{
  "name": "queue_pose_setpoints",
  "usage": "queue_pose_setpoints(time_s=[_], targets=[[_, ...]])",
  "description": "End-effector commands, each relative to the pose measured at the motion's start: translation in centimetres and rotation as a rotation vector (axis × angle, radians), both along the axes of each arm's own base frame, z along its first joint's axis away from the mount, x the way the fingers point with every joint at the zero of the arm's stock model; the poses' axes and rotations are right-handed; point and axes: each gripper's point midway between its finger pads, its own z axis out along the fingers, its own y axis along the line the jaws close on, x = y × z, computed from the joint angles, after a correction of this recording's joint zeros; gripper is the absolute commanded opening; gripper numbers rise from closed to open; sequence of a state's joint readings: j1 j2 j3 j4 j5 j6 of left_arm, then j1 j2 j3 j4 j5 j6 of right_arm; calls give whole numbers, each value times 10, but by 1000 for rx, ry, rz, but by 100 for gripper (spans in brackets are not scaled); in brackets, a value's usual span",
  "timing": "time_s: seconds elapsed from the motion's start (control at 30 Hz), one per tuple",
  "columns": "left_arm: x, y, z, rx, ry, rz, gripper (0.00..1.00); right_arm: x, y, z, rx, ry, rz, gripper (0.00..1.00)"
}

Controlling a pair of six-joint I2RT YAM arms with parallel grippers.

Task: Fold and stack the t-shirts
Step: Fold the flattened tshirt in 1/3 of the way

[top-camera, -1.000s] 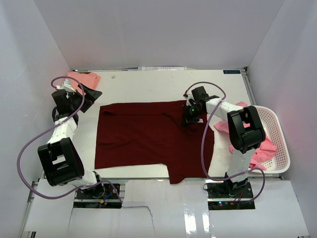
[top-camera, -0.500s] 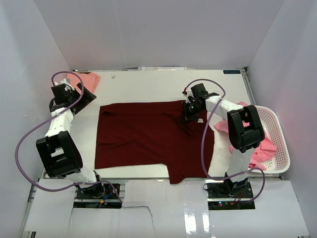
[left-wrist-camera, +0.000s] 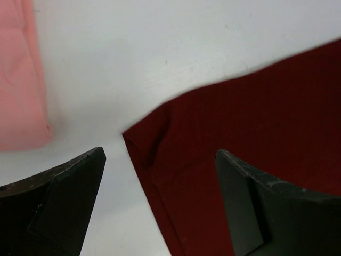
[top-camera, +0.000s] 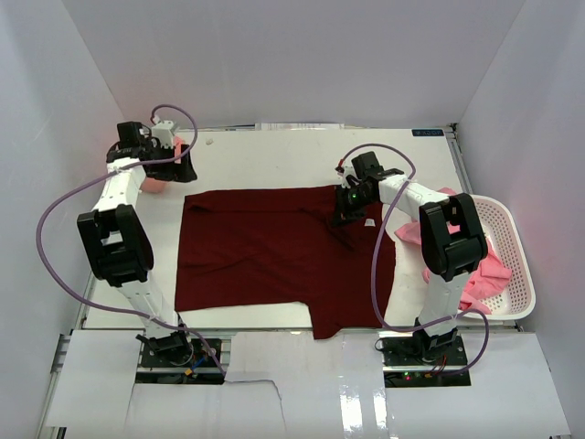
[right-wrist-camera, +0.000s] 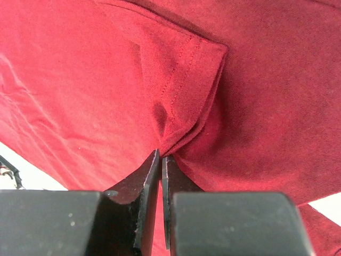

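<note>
The maroon t-shirt (top-camera: pixel 265 256) lies spread flat on the table (top-camera: pixel 274 160), with bare white surface along its far and left edges. Its far-left corner sits under the left gripper (left-wrist-camera: pixel 160 157), whose 2 fingers (left-wrist-camera: pixel 69 197) are wide apart and hold nothing; the salmon t-shirt (left-wrist-camera: pixel 18 80) is just beside. The right gripper (right-wrist-camera: pixel 161 156) pinches a bunched maroon fold in the far-right part, in from the edges. Pink t-shirts (top-camera: pixel 489 274) lie in the basket (top-camera: pixel 514 240).

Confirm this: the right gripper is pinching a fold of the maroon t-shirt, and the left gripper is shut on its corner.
One thing is wrong: the left gripper is open, its jaws wide apart over the maroon t-shirt corner, as the left wrist view shows. The right gripper does pinch a fold.
</note>
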State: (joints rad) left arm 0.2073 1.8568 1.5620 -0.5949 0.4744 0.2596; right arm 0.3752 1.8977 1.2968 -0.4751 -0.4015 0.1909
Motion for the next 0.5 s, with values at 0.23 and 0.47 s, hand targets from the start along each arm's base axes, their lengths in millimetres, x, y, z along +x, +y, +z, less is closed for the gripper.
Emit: queue_pose_setpoints(time_s=[0.23,0.47], targets=[[-61,-40,-14,151,11,-403,86,-1,8,10,41,-2,8,11],[-68,-41,-43,220,49,-442,80,-4,9,6,51,13,10,11]])
